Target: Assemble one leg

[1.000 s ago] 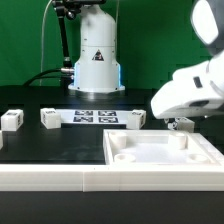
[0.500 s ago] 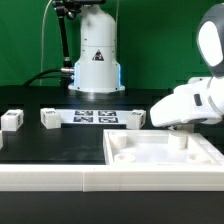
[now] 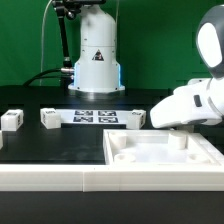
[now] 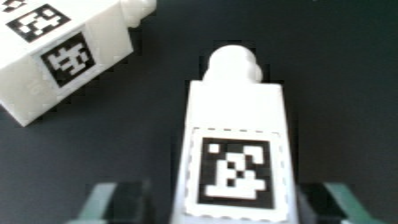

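In the wrist view a leg, a white oblong block with a square marker and a round peg at its far end, lies on the black table between my two fingers. My gripper straddles it and is closing, with a dark gap on each side of the block. In the exterior view my gripper is low behind the far right corner of the large white panel, and the white hand hides that leg. A second leg lies close by; it also shows in the exterior view.
Two more legs lie on the table at the exterior view's left. The marker board lies in the middle at the back, in front of the robot base. The panel fills the front right.
The arm has come down, and the hand is lower and closer to the table behind the panel than one second ago. The hand has come down a little and the gripper has been closing in the last half second.
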Tool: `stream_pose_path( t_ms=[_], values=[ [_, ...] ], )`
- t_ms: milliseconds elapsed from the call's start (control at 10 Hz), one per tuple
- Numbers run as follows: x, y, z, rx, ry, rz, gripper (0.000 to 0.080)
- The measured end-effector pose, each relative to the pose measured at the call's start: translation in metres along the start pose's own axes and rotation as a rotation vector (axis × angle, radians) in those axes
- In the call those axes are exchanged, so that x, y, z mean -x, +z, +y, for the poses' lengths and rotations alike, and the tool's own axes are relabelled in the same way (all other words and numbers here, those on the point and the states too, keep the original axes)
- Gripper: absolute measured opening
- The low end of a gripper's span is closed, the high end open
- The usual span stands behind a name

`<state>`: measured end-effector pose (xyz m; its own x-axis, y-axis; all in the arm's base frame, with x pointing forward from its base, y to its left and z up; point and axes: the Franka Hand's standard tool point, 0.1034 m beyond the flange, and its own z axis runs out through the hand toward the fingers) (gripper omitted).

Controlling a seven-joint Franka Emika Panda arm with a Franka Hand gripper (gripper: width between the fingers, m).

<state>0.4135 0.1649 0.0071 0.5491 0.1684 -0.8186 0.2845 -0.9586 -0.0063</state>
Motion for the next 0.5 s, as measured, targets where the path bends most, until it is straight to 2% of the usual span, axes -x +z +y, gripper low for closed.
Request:
stream_pose_path(
  t_ms=[100, 500],
  values=[
    [-0.0001, 0.0001, 0.0000, 0.000, 0.000, 0.000, 0.0291],
    [-0.0001, 0.0004, 0.0000, 0.000, 0.000, -0.001, 0.0290]
  ],
)
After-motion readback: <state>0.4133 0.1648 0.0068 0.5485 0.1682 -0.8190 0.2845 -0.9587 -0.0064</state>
